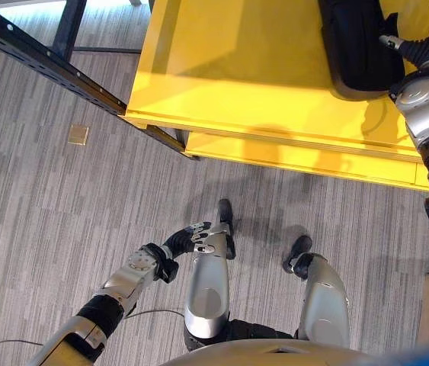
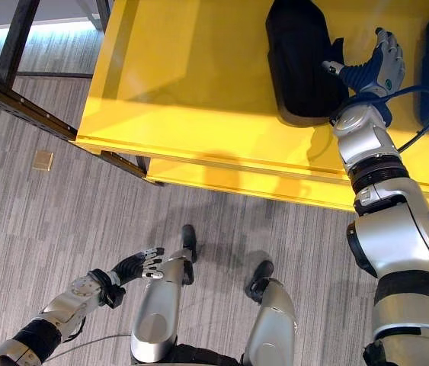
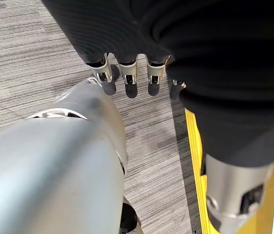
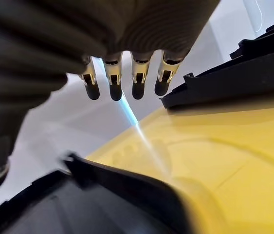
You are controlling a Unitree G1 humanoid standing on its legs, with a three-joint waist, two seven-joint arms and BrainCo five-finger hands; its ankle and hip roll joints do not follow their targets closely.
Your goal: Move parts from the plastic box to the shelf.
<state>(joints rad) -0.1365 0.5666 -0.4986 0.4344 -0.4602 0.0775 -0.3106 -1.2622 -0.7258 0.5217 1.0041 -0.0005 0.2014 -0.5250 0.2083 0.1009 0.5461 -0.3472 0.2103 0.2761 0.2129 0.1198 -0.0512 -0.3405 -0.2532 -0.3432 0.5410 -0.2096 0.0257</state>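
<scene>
The shelf (image 2: 199,84) is bright yellow, and the parts (image 2: 302,61) on it are black. The floor (image 1: 46,221) is grey carpet with fine streaks, bearing one small tan square plate (image 1: 78,135).

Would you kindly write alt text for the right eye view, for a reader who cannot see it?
The robot's right hand, fingers relaxed, rests beside a black part on a yellow surface. Its left hand hangs low above grey carpet.

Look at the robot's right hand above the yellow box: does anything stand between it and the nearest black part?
Nothing visible does. The right hand, fingers straight, hovers over the yellow box right beside the black part, with only open air between them.
</scene>
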